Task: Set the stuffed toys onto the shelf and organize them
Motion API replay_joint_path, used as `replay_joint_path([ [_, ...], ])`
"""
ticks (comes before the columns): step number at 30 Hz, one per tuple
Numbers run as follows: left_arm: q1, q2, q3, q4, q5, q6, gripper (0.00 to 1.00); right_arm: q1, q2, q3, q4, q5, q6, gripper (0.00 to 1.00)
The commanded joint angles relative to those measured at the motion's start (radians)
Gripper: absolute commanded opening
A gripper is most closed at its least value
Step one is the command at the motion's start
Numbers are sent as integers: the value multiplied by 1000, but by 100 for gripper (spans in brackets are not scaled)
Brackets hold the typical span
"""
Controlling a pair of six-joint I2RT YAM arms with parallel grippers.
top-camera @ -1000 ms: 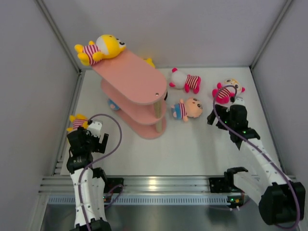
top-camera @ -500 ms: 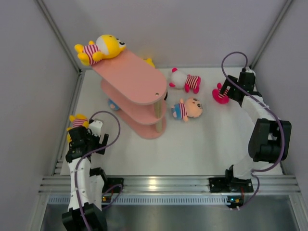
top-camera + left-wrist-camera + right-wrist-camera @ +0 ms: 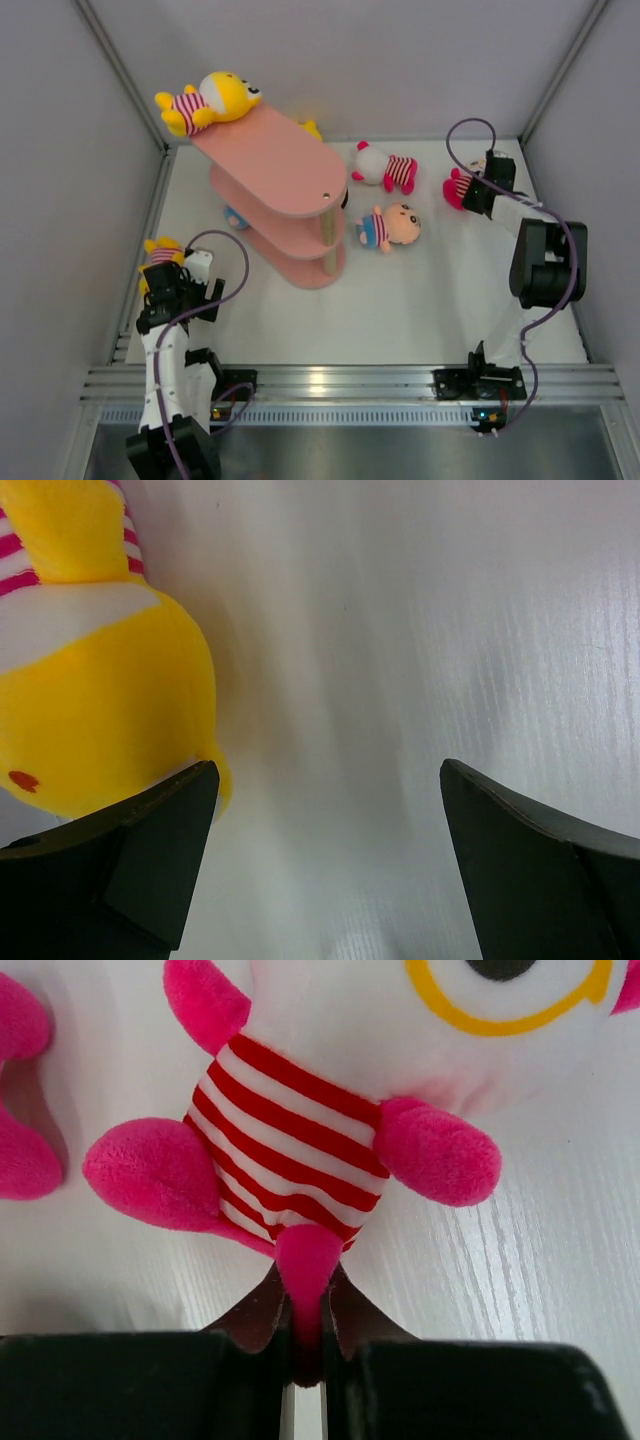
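Note:
My right gripper (image 3: pixel 476 190) (image 3: pixel 308 1305) is shut on a thin pink limb of a pink stuffed toy (image 3: pixel 457 187) (image 3: pixel 300 1140) in a red-striped shirt, lying at the table's far right. My left gripper (image 3: pixel 180 290) (image 3: pixel 330 780) is open on the near left, and a yellow toy (image 3: pixel 160 253) (image 3: pixel 100 700) touches its left finger, outside the gap. The pink three-tier shelf (image 3: pixel 275 160) stands at the back left with a yellow toy (image 3: pixel 212 100) on its top board. Another pink toy (image 3: pixel 385 168) and a beige-headed, blue-shirted toy (image 3: pixel 390 227) lie mid-table.
A yellow bit (image 3: pixel 312 128) peeks from behind the shelf, and a blue bit (image 3: pixel 235 216) shows under its lower boards. Grey walls close in the white table (image 3: pixel 420 300) on three sides. The right arm's cable (image 3: pixel 465 130) loops above the pink toy.
My right arm has moved toward the back and its gripper has gone from open to shut on the pink toy's limb. The left arm has barely shifted and stays open.

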Motion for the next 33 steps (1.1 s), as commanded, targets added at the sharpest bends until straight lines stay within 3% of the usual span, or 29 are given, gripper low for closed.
replay_joint_path([
  [1, 4, -5, 36, 2, -6, -8, 99, -11, -58, 32, 98, -1, -41, 0],
  [5, 4, -8, 39, 2, -4, -5, 98, -6, -165, -11, 67, -20, -36, 0],
  [8, 3, -13, 60, -3, -12, -17, 99, 28, -386, -65, 9, 12, -29, 0],
  [12, 4, -13, 166, -86, 20, -33, 98, 160, -610, -96, -132, 92, -75, 0],
  [17, 3, -39, 332, -225, 96, -28, 98, 304, -819, -18, -431, 120, -107, 0],
  [20, 3, -71, 366, -271, 93, -37, 99, 428, -920, 25, -559, 91, -69, 0],
  [28, 4, -198, 327, -313, 59, -16, 99, 768, -1094, -62, -651, 29, 111, 0],
  [31, 3, -224, 344, -331, 66, -13, 98, 980, -1046, -70, -649, 92, 163, 0],
  [33, 4, -232, 362, -351, 76, -14, 99, 1217, -974, -59, -599, 190, 186, 0],
])
